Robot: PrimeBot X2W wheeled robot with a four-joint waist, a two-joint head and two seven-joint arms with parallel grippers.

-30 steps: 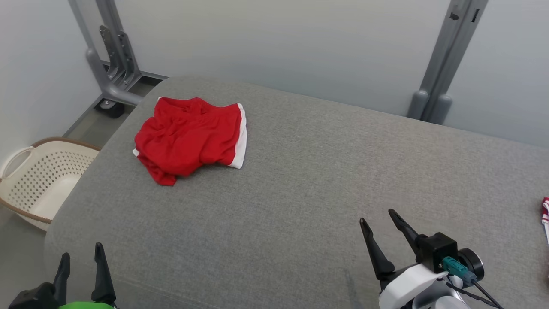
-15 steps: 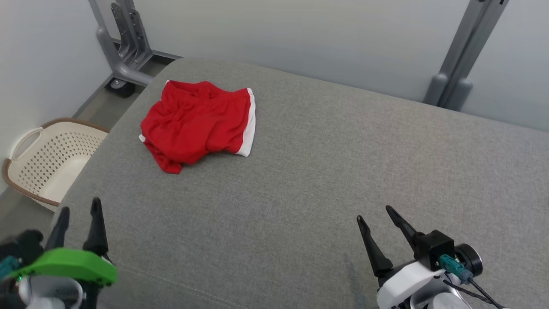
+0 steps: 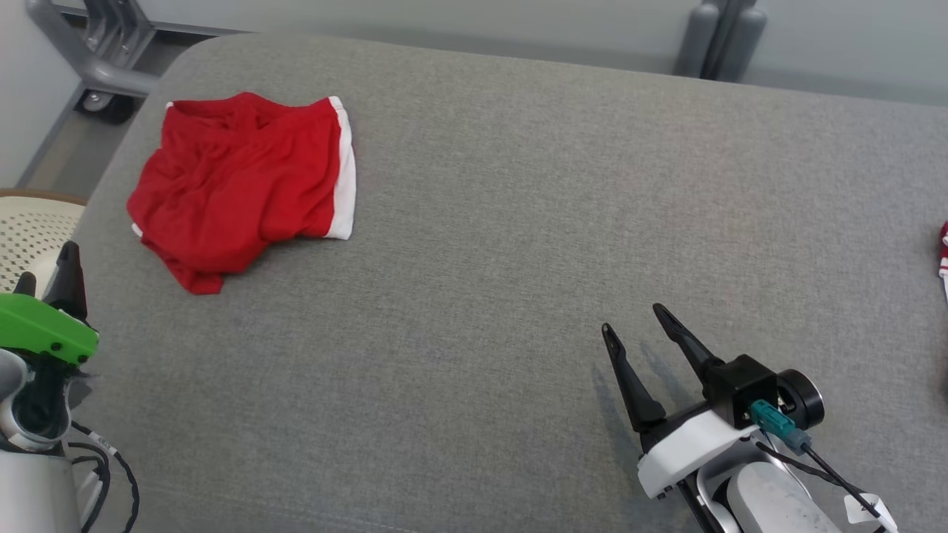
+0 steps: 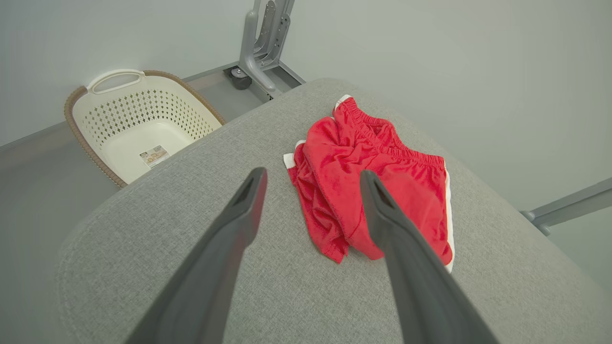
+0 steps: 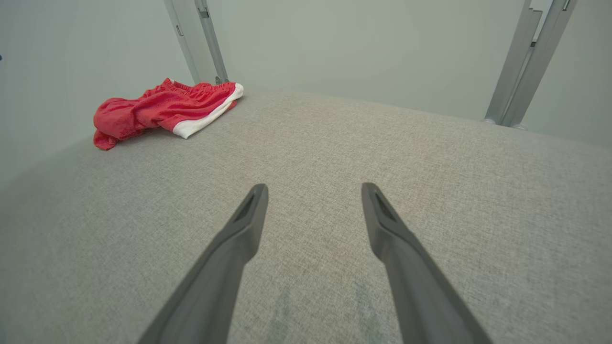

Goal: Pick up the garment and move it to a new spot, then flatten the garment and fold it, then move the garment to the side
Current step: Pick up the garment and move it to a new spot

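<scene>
The garment, a pair of red shorts with white trim, lies crumpled near the far left corner of the grey padded surface. My left gripper hovers open at the surface's left edge, short of the garment. In the left wrist view the garment lies just beyond the open left gripper, nothing between the fingers. My right gripper stands open and empty low over the near right part of the surface. From the right wrist the garment is far off at upper left, and the right gripper points over bare fabric.
A cream perforated laundry basket stands on the floor left of the surface, its rim just behind my left gripper. Grey metal frame legs stand at the back left and posts at the back. A red-and-white cloth peeks in at the right edge.
The head camera has tilted down, shifting the whole picture. My left gripper has risen and come forward along the left edge toward the garment. The garment lies as before; the right gripper has barely moved.
</scene>
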